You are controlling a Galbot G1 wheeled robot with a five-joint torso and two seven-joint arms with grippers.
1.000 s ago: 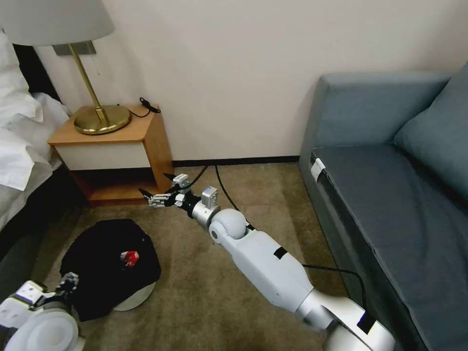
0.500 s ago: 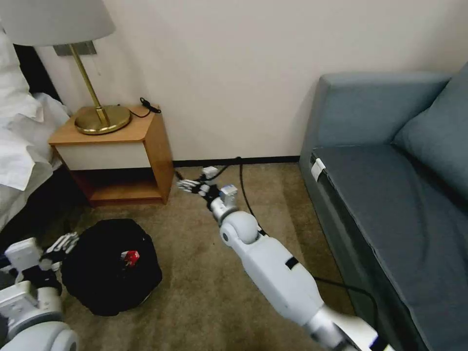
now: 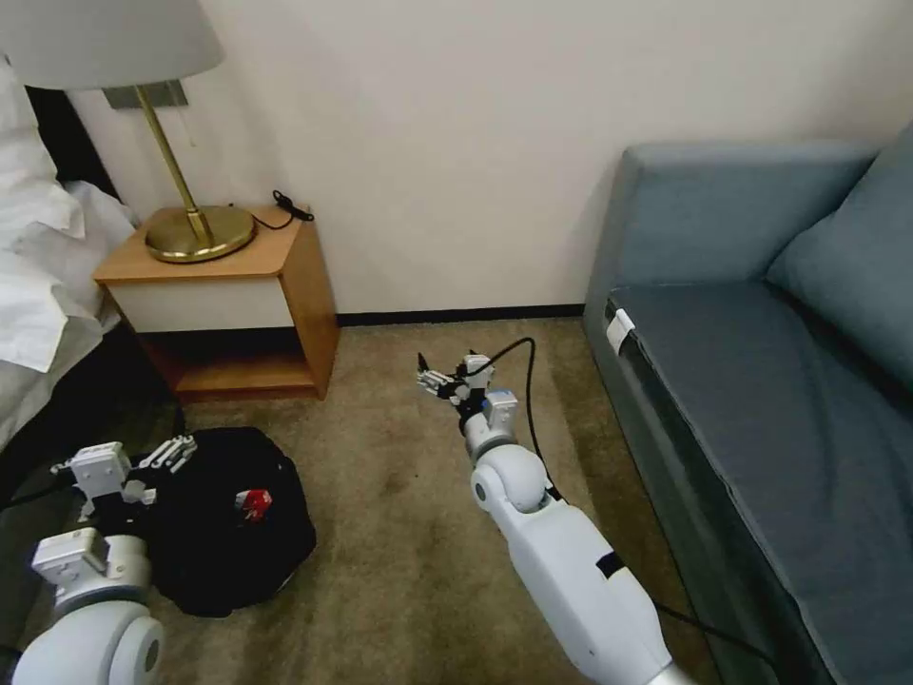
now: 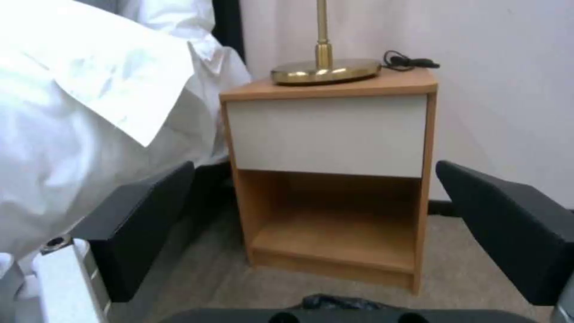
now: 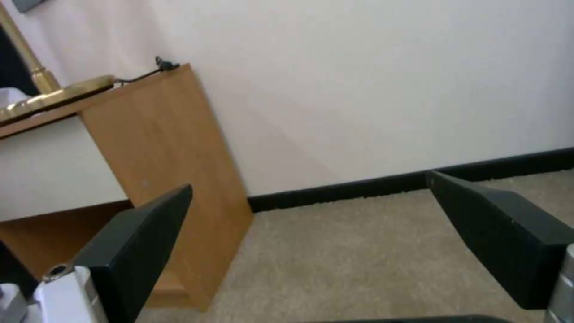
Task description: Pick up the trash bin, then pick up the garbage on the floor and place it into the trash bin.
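While the bin (image 3: 223,518) sits on the carpet (image 3: 399,533) in front of the nightstand (image 3: 228,304), its black bag bulges over the rim and a red packet (image 3: 253,502) lies on top near the middle; a sliver of the crinkly bag (image 4: 335,301) also peeks in at the edge of the left wrist view. Just beside the bin's bed-side edge hangs the left gripper (image 3: 169,451), its fingers spread apart with nothing between them; the wrist view shows both black pads (image 4: 143,215) wide apart, facing the nightstand's open shelf (image 4: 335,237). Well apart from the bin, over bare carpet nearer the sofa (image 3: 761,381), the right gripper (image 3: 433,378) points toward the wall (image 3: 456,143); its pads (image 5: 137,242) also stand apart, empty, framing the baseboard (image 5: 383,184) and the nightstand's side. A brass lamp (image 3: 195,228) stands on the nightstand; white bedding (image 3: 38,285) lies to the left.
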